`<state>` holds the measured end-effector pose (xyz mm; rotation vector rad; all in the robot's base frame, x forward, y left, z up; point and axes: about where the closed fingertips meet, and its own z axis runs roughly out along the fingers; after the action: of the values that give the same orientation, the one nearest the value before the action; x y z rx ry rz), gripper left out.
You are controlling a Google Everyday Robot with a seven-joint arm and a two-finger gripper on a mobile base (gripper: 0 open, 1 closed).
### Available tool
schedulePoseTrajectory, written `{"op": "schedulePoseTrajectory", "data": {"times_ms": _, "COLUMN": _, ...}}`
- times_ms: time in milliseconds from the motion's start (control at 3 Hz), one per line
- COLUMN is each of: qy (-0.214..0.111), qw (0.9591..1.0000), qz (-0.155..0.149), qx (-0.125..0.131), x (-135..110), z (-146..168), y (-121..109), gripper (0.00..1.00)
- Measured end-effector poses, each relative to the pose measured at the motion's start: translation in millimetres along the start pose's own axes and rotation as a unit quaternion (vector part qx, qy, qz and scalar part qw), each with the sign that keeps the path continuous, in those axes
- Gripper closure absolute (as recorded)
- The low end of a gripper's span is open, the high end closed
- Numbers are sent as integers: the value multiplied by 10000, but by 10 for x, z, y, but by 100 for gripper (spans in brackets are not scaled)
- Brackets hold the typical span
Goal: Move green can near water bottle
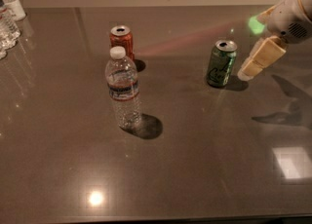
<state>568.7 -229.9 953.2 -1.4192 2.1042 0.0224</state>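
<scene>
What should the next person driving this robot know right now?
Gripper: at the table's right side, close beside the green can, not around it.
Green can: upright on the table, well to the right of the water bottle.
Water bottle: upright, left of centre, in front of an orange-red soda can.
Done: no grasp yet.
Left: probably grip the can, carry it left, and set it down by the bottle.
</scene>
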Motion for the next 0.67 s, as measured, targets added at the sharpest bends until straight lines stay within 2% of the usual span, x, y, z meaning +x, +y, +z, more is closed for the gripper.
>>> {"op": "schedulePoseTrajectory", "data": {"times_ms": 333, "qy": -205, "qw": 9994, "qz": 259, "qx": 61, "x": -35, "z": 217, "y": -158, "gripper": 0}}
{"op": "schedulePoseTrajectory", "data": {"times_ms": 667, "qy": -400, "qw": 9977, "qz": 546, "qx": -19, "x": -51, "z": 437, "y": -274, "gripper": 0}}
